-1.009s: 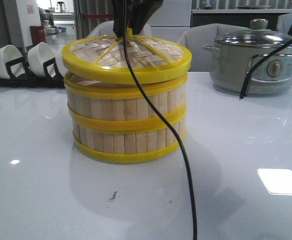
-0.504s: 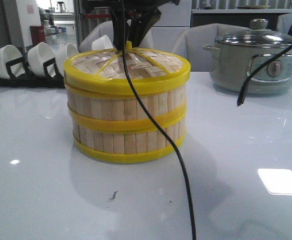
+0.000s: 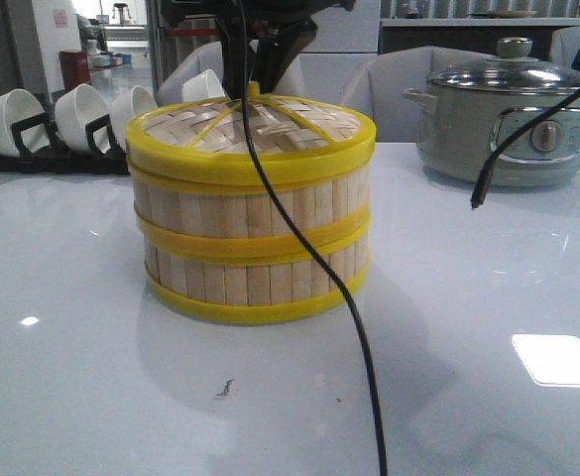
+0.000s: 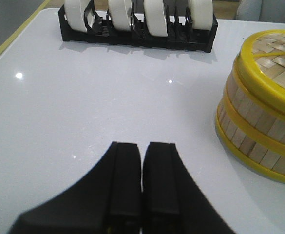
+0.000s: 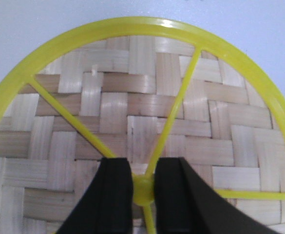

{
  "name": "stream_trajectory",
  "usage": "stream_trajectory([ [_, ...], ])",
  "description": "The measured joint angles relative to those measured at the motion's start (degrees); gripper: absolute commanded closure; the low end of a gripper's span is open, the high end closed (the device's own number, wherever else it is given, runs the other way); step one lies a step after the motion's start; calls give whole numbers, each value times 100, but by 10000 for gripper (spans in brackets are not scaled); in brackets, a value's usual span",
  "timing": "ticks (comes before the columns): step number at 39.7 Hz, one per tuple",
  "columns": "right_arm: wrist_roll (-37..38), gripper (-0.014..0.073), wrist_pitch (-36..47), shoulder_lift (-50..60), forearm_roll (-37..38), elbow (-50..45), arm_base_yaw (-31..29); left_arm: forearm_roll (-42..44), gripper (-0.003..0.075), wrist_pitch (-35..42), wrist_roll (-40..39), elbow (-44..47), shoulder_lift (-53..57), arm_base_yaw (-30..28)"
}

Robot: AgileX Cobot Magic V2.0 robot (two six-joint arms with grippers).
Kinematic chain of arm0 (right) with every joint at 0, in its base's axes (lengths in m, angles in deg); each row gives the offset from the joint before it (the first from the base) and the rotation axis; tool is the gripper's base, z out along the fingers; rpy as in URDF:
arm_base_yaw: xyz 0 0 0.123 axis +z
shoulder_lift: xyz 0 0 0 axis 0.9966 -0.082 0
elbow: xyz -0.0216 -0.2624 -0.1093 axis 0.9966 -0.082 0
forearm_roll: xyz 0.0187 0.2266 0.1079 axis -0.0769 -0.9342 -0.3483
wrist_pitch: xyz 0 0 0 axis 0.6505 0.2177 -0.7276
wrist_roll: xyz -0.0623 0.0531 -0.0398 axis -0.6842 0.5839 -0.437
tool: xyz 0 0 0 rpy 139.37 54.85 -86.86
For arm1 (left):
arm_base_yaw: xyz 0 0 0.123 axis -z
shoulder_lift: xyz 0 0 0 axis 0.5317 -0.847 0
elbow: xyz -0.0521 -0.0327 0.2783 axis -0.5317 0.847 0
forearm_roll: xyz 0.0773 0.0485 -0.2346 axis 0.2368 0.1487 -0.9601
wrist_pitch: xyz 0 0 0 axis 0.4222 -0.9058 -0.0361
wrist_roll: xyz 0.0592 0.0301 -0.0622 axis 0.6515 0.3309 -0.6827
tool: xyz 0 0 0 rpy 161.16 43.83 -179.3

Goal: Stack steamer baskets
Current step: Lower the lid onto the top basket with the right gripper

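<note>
We judge the stacking nearly finished: two steamer baskets (image 3: 250, 253) stand one on the other on the white surface (image 3: 488, 297), and the woven lid (image 3: 252, 134) sits on the top tier, seemingly level with its yellow rim down all round, though the far edge is hidden. What seems left is letting go of the lid and drawing the arm clear.

Our right tool (image 5: 143, 192) is above the stack, its two black fingers (image 5: 117, 195) closed on the small yellow hub where the lid's spokes meet; the fingers touch it on both sides. Our left tool (image 4: 141, 187) is near the stack on the side of the bowl rack, well above the surface, fully closed with nothing between the fingers.

With the lid on, we cannot see whether the baskets hold anything. Beyond the stack, white bowls (image 3: 76, 114) stand on edge in a black rack (image 4: 137, 41). On the stack's other side, well apart, a grey pot (image 3: 508, 124) carries its glass cover.
</note>
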Motion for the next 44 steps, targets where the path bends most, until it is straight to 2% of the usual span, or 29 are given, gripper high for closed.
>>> stream_trajectory([
  [16, 0, 540, 33, -13, 0, 0, 0, 0, 635, 0, 0, 0, 0, 0],
  [18, 0, 500, 22, -13, 0, 0, 0, 0, 635, 0, 0, 0, 0, 0],
  [26, 0, 249, -3, -13, 0, 0, 0, 0, 635, 0, 0, 0, 0, 0],
  [29, 0, 212, -12, -13, 0, 0, 0, 0, 635, 0, 0, 0, 0, 0],
  [44, 0, 211, -12, 12, 0, 13, 0, 0, 635, 0, 0, 0, 0, 0],
])
